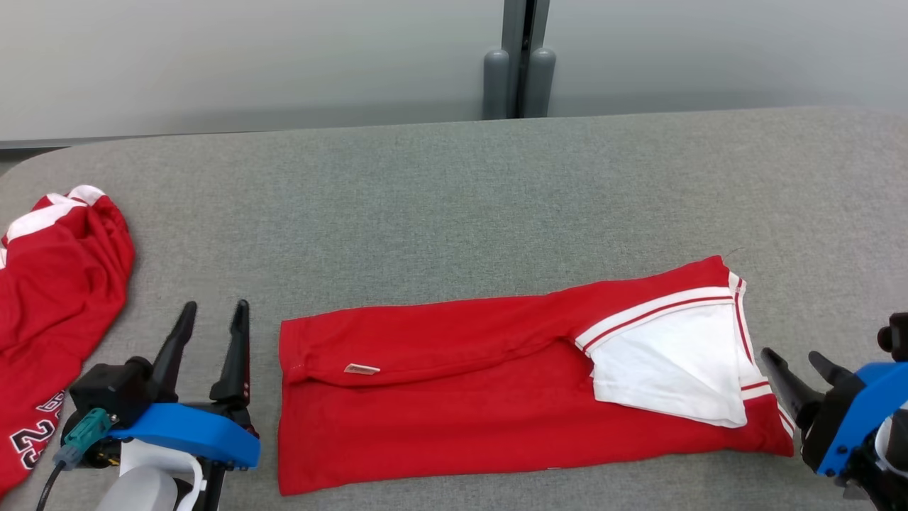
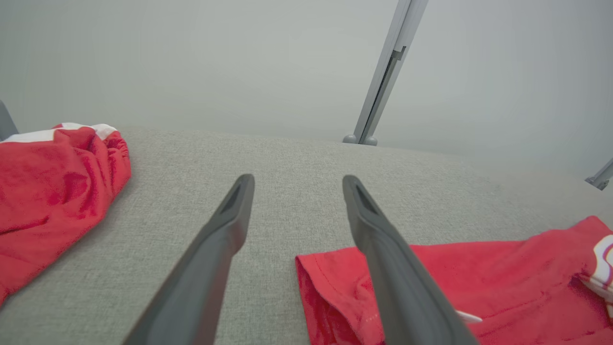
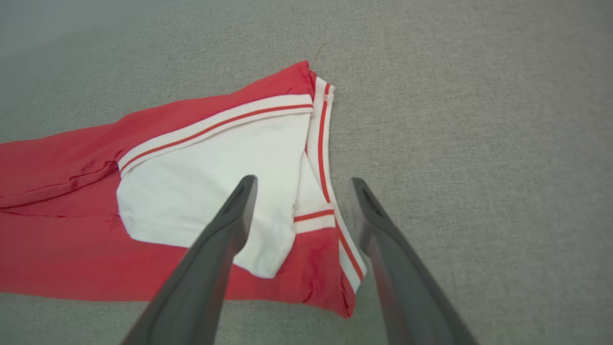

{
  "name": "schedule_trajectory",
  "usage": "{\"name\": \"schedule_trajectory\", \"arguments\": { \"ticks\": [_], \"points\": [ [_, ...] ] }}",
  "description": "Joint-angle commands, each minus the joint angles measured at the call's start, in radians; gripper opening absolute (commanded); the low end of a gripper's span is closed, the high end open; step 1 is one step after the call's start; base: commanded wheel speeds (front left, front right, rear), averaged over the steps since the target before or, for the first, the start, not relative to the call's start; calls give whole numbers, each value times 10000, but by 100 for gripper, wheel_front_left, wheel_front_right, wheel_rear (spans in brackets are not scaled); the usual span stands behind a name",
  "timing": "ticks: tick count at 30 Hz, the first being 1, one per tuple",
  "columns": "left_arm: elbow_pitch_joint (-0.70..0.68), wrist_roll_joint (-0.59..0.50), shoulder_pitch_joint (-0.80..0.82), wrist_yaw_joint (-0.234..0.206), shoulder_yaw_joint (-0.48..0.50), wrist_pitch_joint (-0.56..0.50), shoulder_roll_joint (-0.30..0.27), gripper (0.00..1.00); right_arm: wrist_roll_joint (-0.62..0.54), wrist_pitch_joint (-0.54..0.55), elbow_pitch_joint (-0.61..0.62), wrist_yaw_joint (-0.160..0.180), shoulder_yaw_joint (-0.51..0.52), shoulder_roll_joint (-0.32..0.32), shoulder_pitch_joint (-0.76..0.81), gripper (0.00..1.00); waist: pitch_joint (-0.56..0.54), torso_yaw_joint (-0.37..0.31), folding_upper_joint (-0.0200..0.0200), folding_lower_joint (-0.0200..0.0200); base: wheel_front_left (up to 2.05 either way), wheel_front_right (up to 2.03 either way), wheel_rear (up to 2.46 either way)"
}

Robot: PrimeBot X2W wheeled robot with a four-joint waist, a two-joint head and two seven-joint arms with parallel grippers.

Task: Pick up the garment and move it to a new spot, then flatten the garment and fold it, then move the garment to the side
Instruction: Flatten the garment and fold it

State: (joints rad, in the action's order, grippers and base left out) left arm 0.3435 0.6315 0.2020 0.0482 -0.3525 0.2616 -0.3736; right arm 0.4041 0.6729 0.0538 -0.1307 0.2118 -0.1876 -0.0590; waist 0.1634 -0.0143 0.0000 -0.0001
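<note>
The red garment [image 1: 461, 397] lies folded in a long band on the near middle of the grey table [image 1: 454, 184], white sleeve [image 1: 667, 362] at its right end. A second red jersey [image 1: 57, 298] sits crumpled, well apart at the left. The left gripper [image 1: 216, 305] is low just beside the band's left edge and the right gripper [image 1: 790, 353] is at its right edge. Both are spread wide, holding nothing.

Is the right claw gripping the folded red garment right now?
No, the right claw stands open beside the folded garment, with no cloth pinched in it.
</note>
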Motion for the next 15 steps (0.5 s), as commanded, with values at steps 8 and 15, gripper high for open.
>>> {"name": "schedule_trajectory", "arguments": {
  "ticks": [8, 15],
  "points": [
    [53, -630, 124, -77, 722, 44, 545, 100, -1464, -14, -1993, -4, 532, 631, -1539, 100, 44, 277, 0, 1, 0, 0, 0],
    [183, -897, 234, 36, 769, 45, 756, 100, -2342, -303, -3788, -2, 803, 861, -2452, 100, 216, 493, 0, 1, 0, 0, 0]
  ]
}}
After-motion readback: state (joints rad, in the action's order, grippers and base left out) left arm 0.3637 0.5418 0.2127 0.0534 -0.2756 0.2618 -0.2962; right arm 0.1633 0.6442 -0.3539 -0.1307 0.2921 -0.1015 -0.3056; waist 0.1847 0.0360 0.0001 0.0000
